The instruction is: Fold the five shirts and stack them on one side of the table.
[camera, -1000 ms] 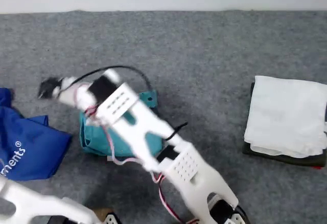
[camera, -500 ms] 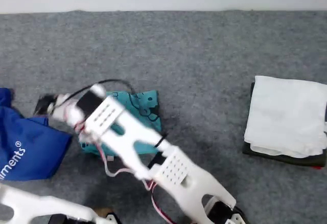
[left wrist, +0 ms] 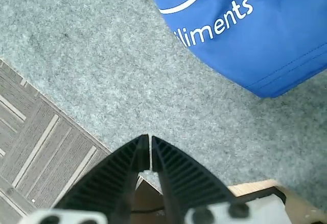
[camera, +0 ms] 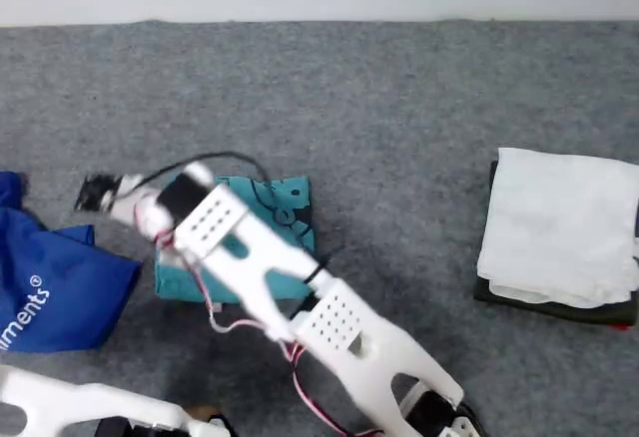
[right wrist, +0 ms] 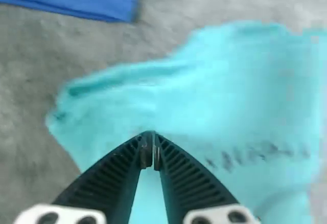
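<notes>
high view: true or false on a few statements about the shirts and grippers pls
1. The white shirt lies folded on a dark shirt. True.
2. The teal shirt is on that stack. False: it lies apart from it, near the blue shirt.
3. The left gripper holds the blue shirt. False: it is shut over bare mat, apart from that shirt.
4. The right gripper is shut. True.
5. The blue shirt and the stack are at opposite sides of the table. True.
</notes>
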Robot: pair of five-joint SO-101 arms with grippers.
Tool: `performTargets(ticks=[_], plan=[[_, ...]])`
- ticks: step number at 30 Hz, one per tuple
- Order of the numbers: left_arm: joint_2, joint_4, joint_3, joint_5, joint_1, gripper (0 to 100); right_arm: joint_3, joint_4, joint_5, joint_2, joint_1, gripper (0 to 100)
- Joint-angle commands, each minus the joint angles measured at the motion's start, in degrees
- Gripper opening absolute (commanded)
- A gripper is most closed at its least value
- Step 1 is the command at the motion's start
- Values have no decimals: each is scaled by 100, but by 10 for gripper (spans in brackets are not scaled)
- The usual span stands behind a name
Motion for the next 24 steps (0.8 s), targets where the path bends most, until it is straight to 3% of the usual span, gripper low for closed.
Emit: performTargets(ticks=[1,7,14,21,24], plan=[[-132,44,-22,-53,-9,19,-448,259,-62,-629,576,15],[-132,26,-22,-53,-9,19,-237,242,-35,-637,1429,15],[-132,26,-13,-53,-9,19,-70,-207,-26,330,2273,15],[-132,26,-13,-53,-9,19,-721,48,-123,558,2255,15],[-132,26,-13,-53,-9,19,-1081,277,-668,400,2290,16]])
